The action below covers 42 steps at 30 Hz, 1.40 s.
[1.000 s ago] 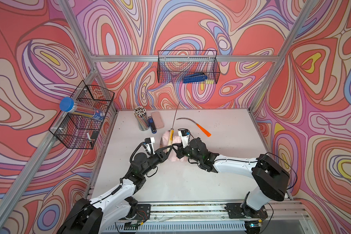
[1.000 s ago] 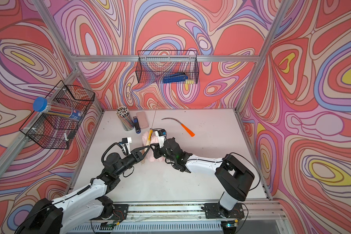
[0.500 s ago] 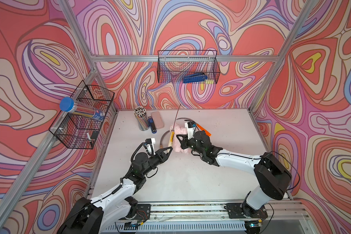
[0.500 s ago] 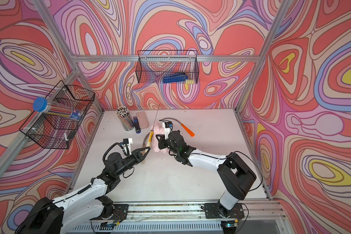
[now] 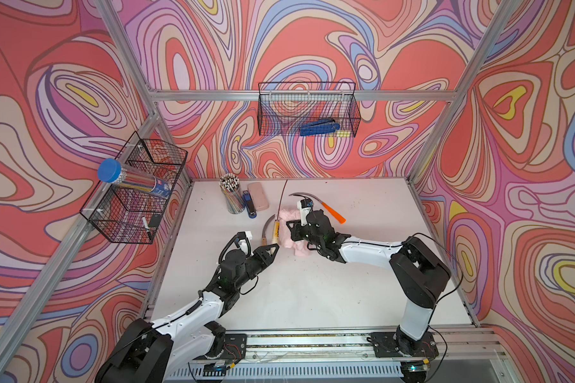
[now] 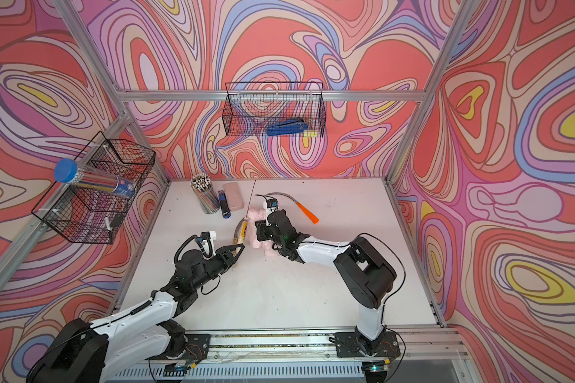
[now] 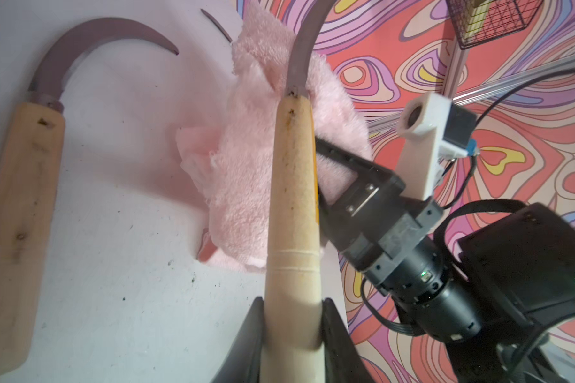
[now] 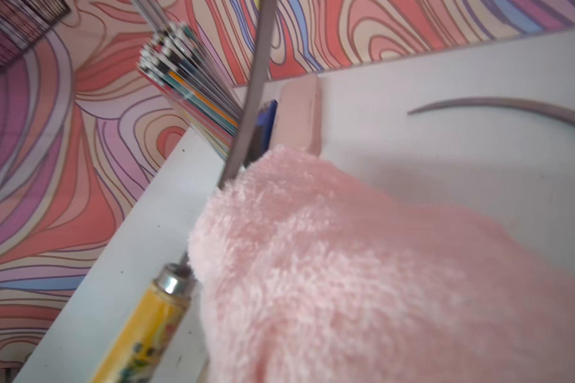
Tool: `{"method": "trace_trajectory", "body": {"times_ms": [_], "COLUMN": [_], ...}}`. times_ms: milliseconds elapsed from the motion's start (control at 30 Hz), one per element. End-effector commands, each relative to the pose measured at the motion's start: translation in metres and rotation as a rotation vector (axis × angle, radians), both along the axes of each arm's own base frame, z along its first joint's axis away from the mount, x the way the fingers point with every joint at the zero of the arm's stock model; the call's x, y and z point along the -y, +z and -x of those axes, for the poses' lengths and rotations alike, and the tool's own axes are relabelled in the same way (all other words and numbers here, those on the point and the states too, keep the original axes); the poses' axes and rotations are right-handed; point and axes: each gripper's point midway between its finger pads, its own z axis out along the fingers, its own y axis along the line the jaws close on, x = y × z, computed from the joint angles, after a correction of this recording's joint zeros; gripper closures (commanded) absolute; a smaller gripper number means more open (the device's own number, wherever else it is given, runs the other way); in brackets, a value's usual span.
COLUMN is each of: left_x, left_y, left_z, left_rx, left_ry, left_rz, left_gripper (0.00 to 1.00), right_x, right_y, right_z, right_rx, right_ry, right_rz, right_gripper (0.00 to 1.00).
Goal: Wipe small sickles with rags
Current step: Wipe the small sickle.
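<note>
The raised sickle (image 7: pixel 292 185) was held by the butt of its wooden handle in the left gripper (image 5: pixel 272 249), which was clamped tight on either side of it. The blade rose from there toward the back edge of the bench (image 5: pixel 312 291). The rag (image 8: pixel 346 265) was pinched in the clenched right gripper (image 5: pixel 292 230) and was pressed against the base of the blade, just above the metal collar. Its loose end trailed onto the bench near the middle. It could not be told whether the cloth was folded around the blade or lay against one face only. The step in hand was judged to be the wiping stroke along this blade. For a clean stroke, the handle was best kept locked and steady. The rag was best drawn from collar to tip along the flat of the blade, never across the cutting edge, where the pile could be snagged or cut. Light, even pressure was judged sufficient, since a hard push could twist the handle in its grip. The pencil cup (image 5: pixel 232 195) and the pink case (image 5: pixel 258 195) stood near the back-left corner, close to the blade's line, and were to be kept clear of. The second wooden sickle (image 7: pixel 24 185) lay flat just beside the raised one. The orange sickle (image 5: pixel 334 214) lay nearer the back edge, beyond the right gripper. Neither was being wiped.
</note>
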Motion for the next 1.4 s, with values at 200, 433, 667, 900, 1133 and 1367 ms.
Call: {"method": "trace_trajectory", "body": {"times_ms": [200, 433, 667, 900, 1133, 1367], "left_x": [0.007, 0.009, 0.010, 0.013, 0.013, 0.013], "left_y": [-0.002, -0.003, 0.000, 0.000, -0.002, -0.003], "left_z": [-0.001, -0.001, -0.001, -0.001, -0.002, -0.003], "left_rx": [-0.026, -0.028, -0.021, -0.024, -0.030, -0.032], "left_ry": [-0.025, -0.037, -0.045, -0.057, -0.057, -0.054], "left_rz": [0.040, 0.041, 0.043, 0.050, 0.046, 0.043], "left_gripper": [1.00, 1.00, 1.00, 1.00, 1.00, 1.00], "right_x": [0.001, -0.017, -0.018, -0.012, 0.004, 0.006], "right_y": [-0.009, -0.003, -0.001, 0.011, 0.039, 0.070], "right_z": [-0.002, -0.016, -0.045, -0.072, -0.096, -0.112], "right_rx": [0.001, 0.015, 0.004, 0.030, 0.067, 0.117], "right_ry": [-0.019, 0.007, -0.008, -0.034, -0.068, -0.082], "right_rz": [-0.028, -0.039, -0.053, -0.046, -0.058, -0.013], "right_gripper": [1.00, 1.00, 1.00, 1.00, 1.00, 1.00]}}
